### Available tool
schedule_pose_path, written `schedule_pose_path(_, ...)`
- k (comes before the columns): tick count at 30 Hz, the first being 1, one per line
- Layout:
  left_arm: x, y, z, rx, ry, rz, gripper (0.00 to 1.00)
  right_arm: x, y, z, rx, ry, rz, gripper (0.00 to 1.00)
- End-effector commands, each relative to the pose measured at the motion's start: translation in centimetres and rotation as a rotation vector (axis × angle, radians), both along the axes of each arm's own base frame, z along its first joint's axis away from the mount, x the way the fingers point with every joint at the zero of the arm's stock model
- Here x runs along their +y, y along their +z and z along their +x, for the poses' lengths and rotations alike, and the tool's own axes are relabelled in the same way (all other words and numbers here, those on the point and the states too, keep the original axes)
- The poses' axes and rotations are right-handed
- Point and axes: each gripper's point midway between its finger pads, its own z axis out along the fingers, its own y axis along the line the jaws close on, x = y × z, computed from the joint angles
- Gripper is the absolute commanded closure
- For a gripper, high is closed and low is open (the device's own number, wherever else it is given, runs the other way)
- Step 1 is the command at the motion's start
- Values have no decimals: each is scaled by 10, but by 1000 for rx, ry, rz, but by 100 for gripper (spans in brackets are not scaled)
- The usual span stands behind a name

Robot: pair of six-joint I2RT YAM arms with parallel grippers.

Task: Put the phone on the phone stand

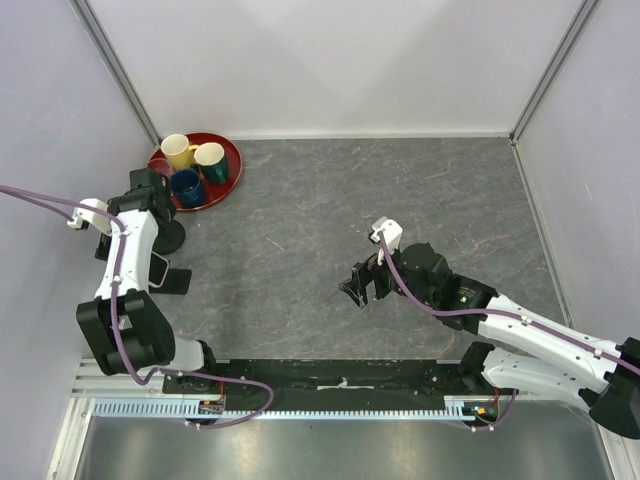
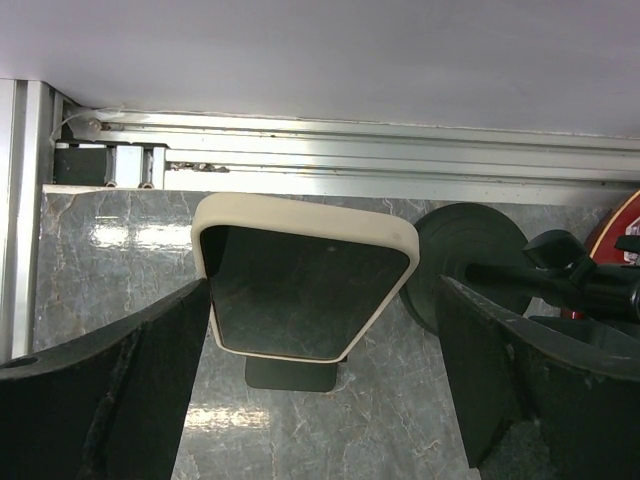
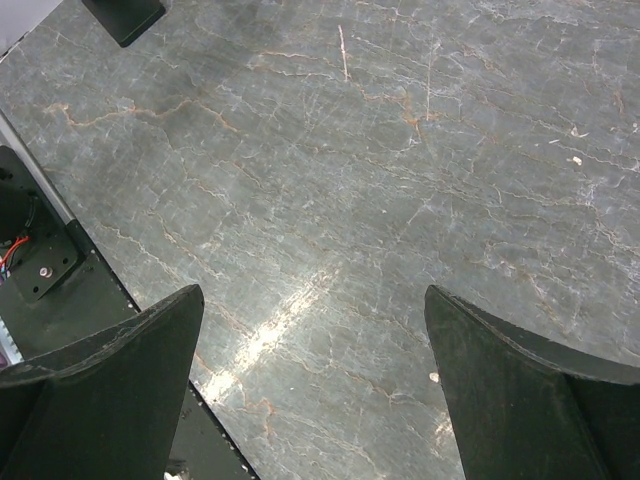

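The phone (image 2: 300,285), dark-screened in a cream case, leans tilted on the small black phone stand, whose base (image 2: 290,373) shows just below it. My left gripper (image 2: 322,400) is open, with a finger on each side of the phone. The left finger (image 2: 120,380) is at the phone's left edge; the right finger (image 2: 520,390) stands well apart from it. In the top view the left arm covers most of this, and only a cream sliver of the phone (image 1: 157,268) shows. My right gripper (image 1: 357,287) is open and empty over bare table (image 3: 315,340).
A round black disc with a stem (image 2: 465,262) stands right of the phone, also seen from above (image 1: 170,238). A red tray (image 1: 228,180) with four mugs is at the back left. The wall and its metal rail (image 2: 350,150) run close behind the phone.
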Motion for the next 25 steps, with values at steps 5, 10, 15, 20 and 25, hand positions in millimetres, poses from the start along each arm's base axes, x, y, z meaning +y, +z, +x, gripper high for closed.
schedule_pose_path(5,-1,19,-2,-79,-20,20,2,4,9,4,-24,2,35,2)
schedule_pose_path(10,-18,36,-5,-164,-99,-44,1,0,12,7,-16,-26,34,2)
schedule_pose_path(15,-47,64,-3,-294,-294,-112,1,-24,25,21,-9,-202,61,2)
schedule_pose_path(20,-111,93,20,-452,-756,-205,1,-67,49,28,-43,-428,131,2)
schedule_pose_path(25,-202,148,21,-749,-1217,-284,1,-128,94,22,-167,-603,173,2)
